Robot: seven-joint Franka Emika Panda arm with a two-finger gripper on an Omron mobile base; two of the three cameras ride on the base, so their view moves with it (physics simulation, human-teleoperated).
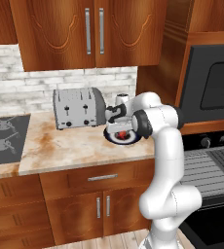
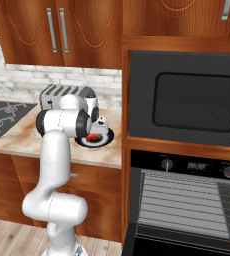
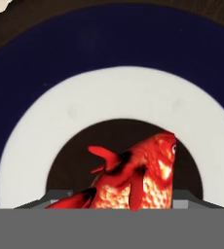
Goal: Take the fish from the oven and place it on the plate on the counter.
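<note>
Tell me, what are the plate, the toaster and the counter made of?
Plate: looks like glazed ceramic, smooth navy with a white ring. Toaster: seems brushed metal, silvery grey sheen. Counter: probably polished stone, beige with brown marbled blotches.

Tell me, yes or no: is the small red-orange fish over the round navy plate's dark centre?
Yes: the hand view shows the red-orange fish over the dark centre of the navy, white-ringed plate.

The fish (image 3: 138,175) looks glossy and scaly on the smooth glazed plate (image 3: 109,92), the surface (image 1: 70,141) is polished marbled stone, and the toaster (image 1: 77,108) is brushed metal.
</note>
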